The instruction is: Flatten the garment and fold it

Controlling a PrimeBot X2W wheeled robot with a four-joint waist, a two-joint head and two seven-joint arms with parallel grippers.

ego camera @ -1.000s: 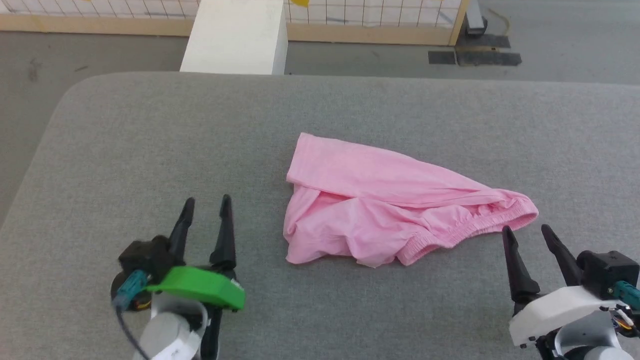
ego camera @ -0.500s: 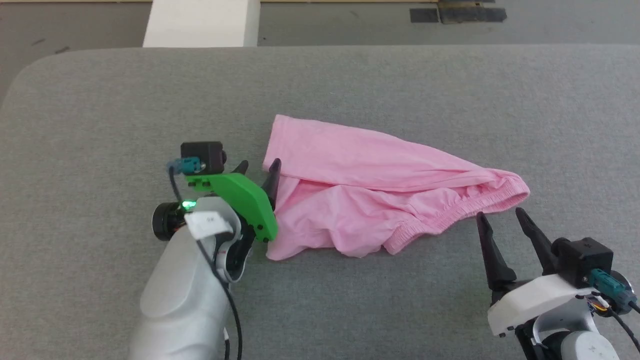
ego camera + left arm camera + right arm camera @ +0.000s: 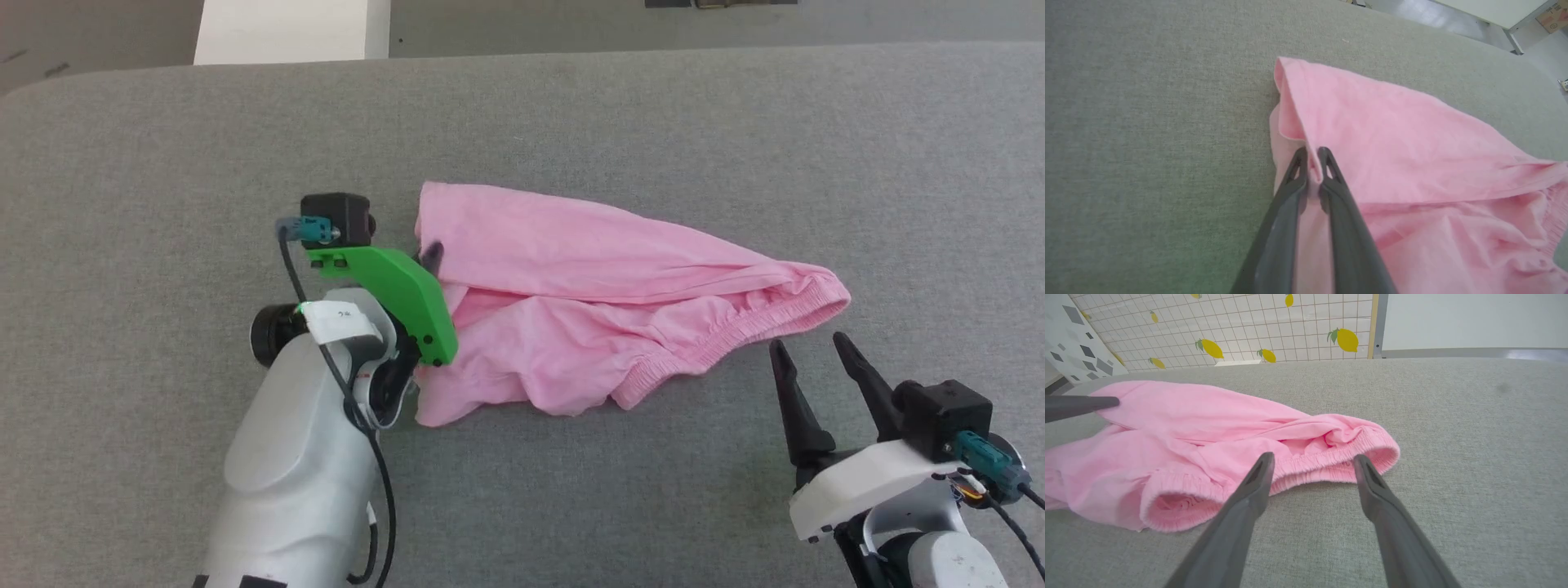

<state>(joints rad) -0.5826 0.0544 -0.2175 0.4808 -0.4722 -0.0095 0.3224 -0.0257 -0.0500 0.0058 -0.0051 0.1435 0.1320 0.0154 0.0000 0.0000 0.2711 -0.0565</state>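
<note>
The garment point(image 3: 588, 286), light pink wrinkled shorts, lies crumpled in the middle of the grey padded table point(image 3: 163, 163), its gathered waistband point(image 3: 1331, 461) toward the right. My left gripper point(image 3: 1312, 163) is shut on a fold of the garment's point(image 3: 1412, 151) left leg edge; its dark tip point(image 3: 431, 253) pokes out past the green wrist cover. My right gripper point(image 3: 804, 351) stands open just short of the waistband, nothing between its fingers point(image 3: 1257, 477). The garment point(image 3: 1200, 416) stretches away to the left in the right wrist view.
A white block point(image 3: 282, 33) stands beyond the table's far edge at the left. A tiled wall with lemon prints point(image 3: 1229, 330) rises behind the table. Bare grey table surface surrounds the garment on all sides.
My left arm reached in from the lower left to the garment's left edge and its jaws shut on a fold there. The head camera tilted down. The right gripper stayed open.
</note>
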